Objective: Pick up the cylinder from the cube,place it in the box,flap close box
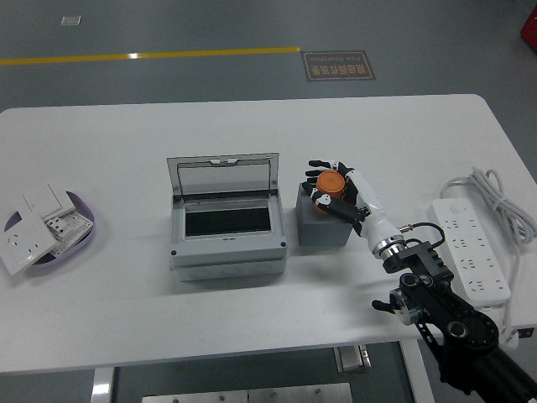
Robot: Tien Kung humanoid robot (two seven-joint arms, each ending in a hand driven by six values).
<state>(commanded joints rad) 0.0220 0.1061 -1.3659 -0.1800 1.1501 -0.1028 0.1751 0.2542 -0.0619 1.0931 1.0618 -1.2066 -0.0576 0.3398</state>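
Note:
An orange cylinder (331, 182) stands on a grey cube (324, 220) right of the box. My right hand (337, 186) reaches in from the lower right and its fingers are curled around the cylinder, which still rests on the cube. The grey box (226, 243) sits mid-table with its clear lid (222, 175) flipped up at the back, showing a dark inside. My left arm is out of view.
A purple dish (84, 220) with white socket plates (38, 231) sits at the left. A white power strip (468, 248) with a coiled cable (495, 195) lies at the right edge. The table's near edge is well below the box.

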